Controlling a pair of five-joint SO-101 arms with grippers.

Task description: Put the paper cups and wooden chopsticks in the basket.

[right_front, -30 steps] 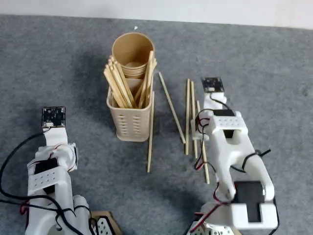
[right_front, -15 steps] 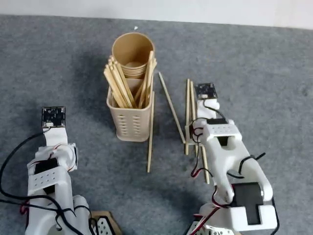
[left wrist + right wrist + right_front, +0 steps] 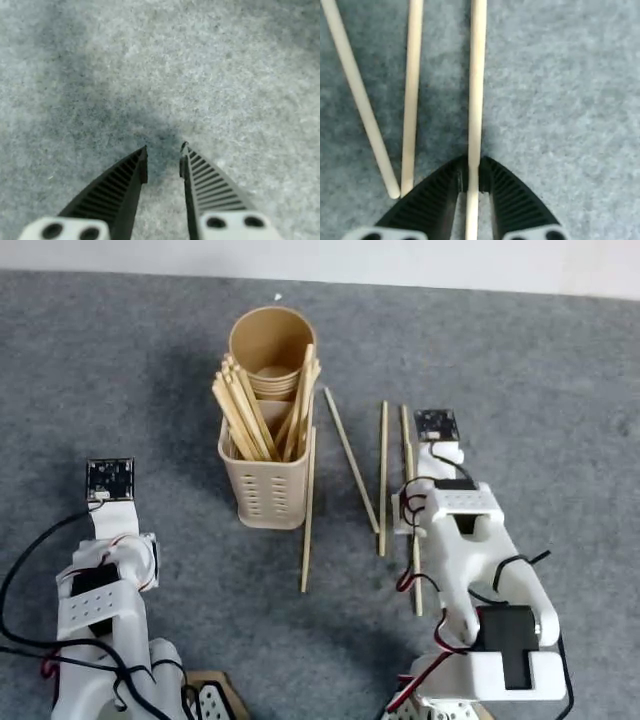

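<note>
A cream perforated basket (image 3: 266,485) stands on the grey carpet. It holds several wooden chopsticks (image 3: 243,412) and stacked paper cups (image 3: 271,342). Loose chopsticks lie to its right: one leans on the basket (image 3: 308,510), one is diagonal (image 3: 350,460), and one is straight (image 3: 382,475). My right gripper (image 3: 473,169) is shut on a further chopstick (image 3: 476,75), low over the carpet beside the straight one (image 3: 412,95) and the diagonal one (image 3: 357,100). Another stick end (image 3: 416,590) pokes out under the right arm. My left gripper (image 3: 164,150) sits over bare carpet, left of the basket, with a narrow gap and nothing between its fingers.
The carpet (image 3: 560,390) stretches open to the right and the far left of the basket. The right arm's body (image 3: 470,550) covers the ground near the front right. A pale wall edge (image 3: 400,260) runs along the back.
My right gripper swung left over the pair of chopsticks, then back right. One stick of the pair now lies apart from its neighbour, between the fingers. The left arm kept still.
</note>
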